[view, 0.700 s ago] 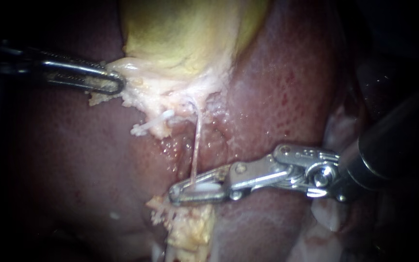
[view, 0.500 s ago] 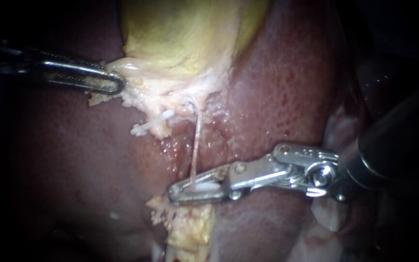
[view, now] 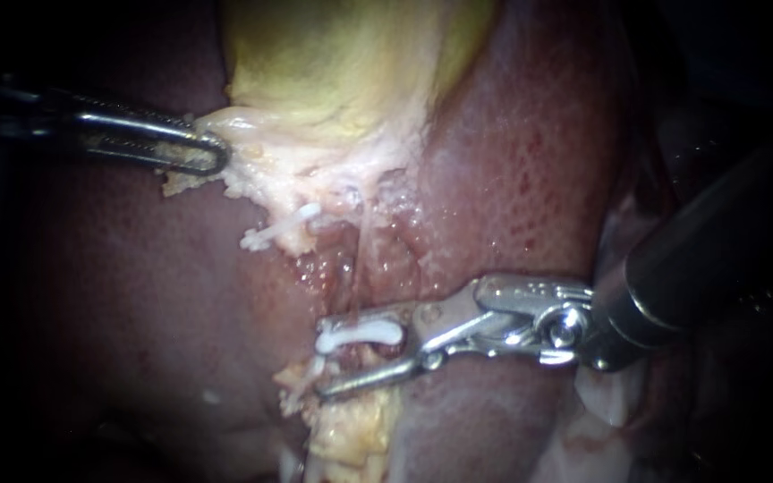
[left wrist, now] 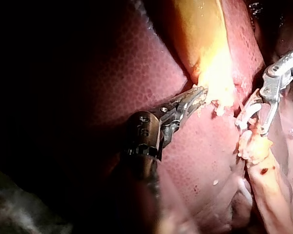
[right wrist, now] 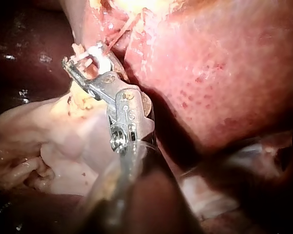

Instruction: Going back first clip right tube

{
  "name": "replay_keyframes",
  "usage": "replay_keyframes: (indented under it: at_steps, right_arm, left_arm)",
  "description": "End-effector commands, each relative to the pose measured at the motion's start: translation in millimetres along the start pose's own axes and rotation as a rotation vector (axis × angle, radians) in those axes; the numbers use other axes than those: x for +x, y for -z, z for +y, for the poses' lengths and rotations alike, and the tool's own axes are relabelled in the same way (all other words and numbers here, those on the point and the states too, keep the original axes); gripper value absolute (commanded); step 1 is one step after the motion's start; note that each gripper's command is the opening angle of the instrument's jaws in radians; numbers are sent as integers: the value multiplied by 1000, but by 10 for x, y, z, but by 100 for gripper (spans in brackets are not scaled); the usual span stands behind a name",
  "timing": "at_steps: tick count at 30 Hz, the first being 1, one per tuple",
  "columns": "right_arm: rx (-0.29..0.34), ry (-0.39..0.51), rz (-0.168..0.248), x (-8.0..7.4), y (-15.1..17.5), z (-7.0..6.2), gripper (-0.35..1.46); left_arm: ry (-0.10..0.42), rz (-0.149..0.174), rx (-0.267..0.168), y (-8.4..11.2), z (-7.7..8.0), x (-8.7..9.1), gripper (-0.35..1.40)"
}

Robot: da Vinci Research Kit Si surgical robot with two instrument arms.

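The broad, dark red, stippled liver (view: 136,295) filled the endoscope view, with the yellow-green gallbladder (view: 342,63) lying over its upper middle. My right instrument (view: 324,356), a dark shaft ending in a bright metal wrist, reached in from the right, its tip angled slightly downward and its jaws spread apart. My left instrument (view: 216,154) came in almost level from the left, its slim jaws pinching the pale fringe (view: 261,174) at the gallbladder's lower edge. The thin, pale right tube (view: 359,250) ran down from that fringe toward the right instrument. The small white clip (view: 360,334) sat across the tube's lower end, in the gap between the spread jaws, just beside the upper one.
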Motion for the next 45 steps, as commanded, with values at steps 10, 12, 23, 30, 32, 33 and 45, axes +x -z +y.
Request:
replay_keyframes:
  at_steps: [10,12,23,30,32,33,45]
  right_arm:
    - [-79,48,-5,-5,20,18,50]
    - [-86,61,-31,-6,23,16,50]
    - [-91,84,-99,-7,40,6,50]
    - [-133,199,-88,4,76,-16,50]
    - [-153,231,-86,11,87,-23,50]
    - [-169,249,-85,17,95,-27,50]
    - [-235,377,-93,48,147,-42,50]
  left_arm:
    - [-1,0,1,1,1,0,-35]
    - [-1,0,1,1,1,0,-35]
    - [-1,-1,0,2,1,-1,-35]
    - [-1,-1,-1,4,1,-2,-35]
    - [-2,-1,-1,4,1,-2,-35]
    - [-2,-1,-1,4,1,-2,-35]
    - [-1,-1,0,3,1,-2,-35]
